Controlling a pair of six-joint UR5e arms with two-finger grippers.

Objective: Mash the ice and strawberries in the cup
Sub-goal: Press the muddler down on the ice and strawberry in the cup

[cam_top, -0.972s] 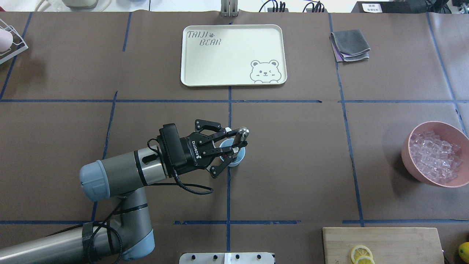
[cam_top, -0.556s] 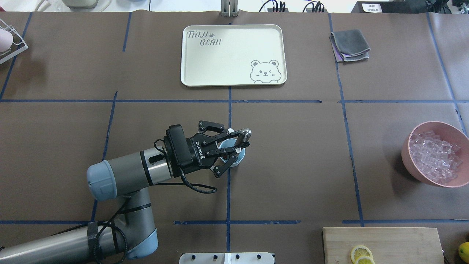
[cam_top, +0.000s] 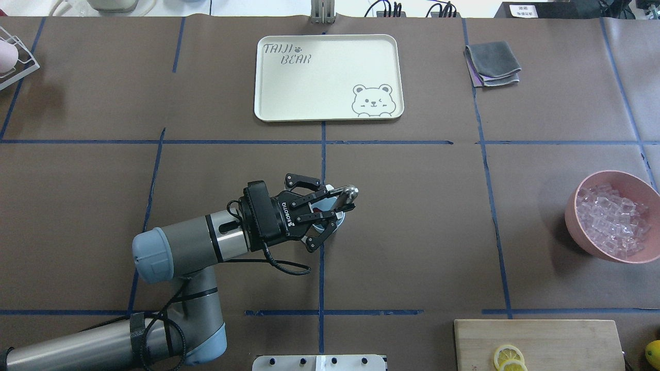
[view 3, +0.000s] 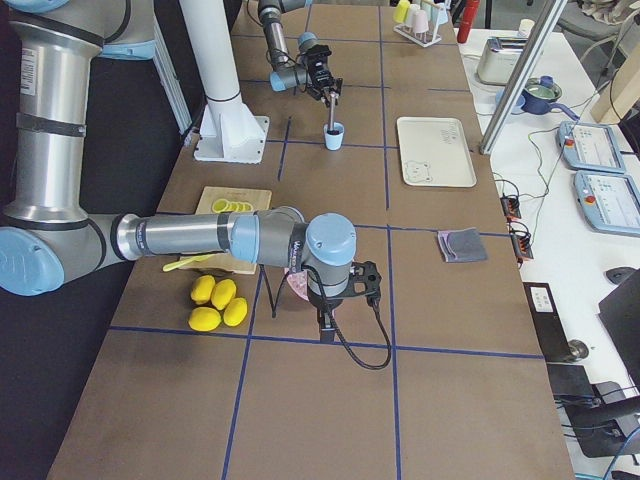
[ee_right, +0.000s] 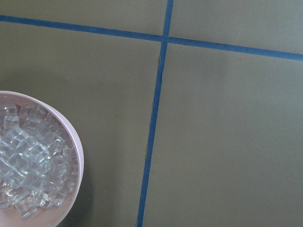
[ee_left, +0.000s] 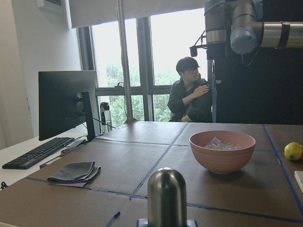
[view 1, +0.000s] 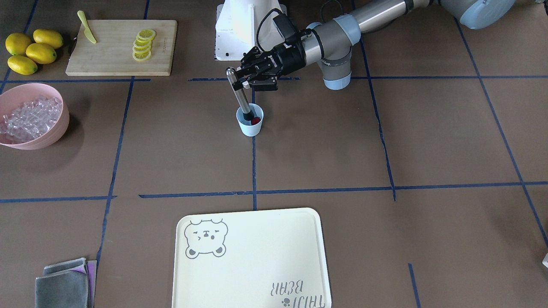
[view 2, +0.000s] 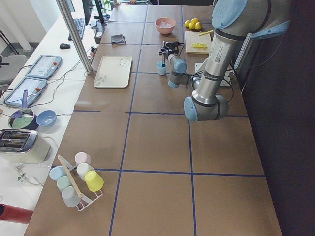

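The light blue cup (view 1: 250,125) stands on a blue tape line at mid-table, with a red strawberry (view 1: 255,121) inside it. My left gripper (view 1: 242,82) is shut on a metal muddler (view 1: 239,96) that leans with its lower end in the cup. From overhead the gripper (cam_top: 337,204) covers most of the cup (cam_top: 330,226). The muddler's rounded top (ee_left: 166,196) fills the bottom of the left wrist view. Ice (view 1: 26,115) lies heaped in a pink bowl (cam_top: 577,226); none shows in the cup. My right gripper (view 3: 323,322) hangs beside that bowl, and it is fully open.
A cream bear tray (cam_top: 268,105) sits beyond the cup. Folded grey cloths (cam_top: 492,64) lie at the far right. A cutting board (view 1: 115,55) carries lemon slices and a yellow knife, with whole lemons (view 1: 30,51) beside it. A person sits past the table's end.
My left arm has lowered a little over the cup. The muddler's top has swung right. The gripper has stayed shut on the muddler.
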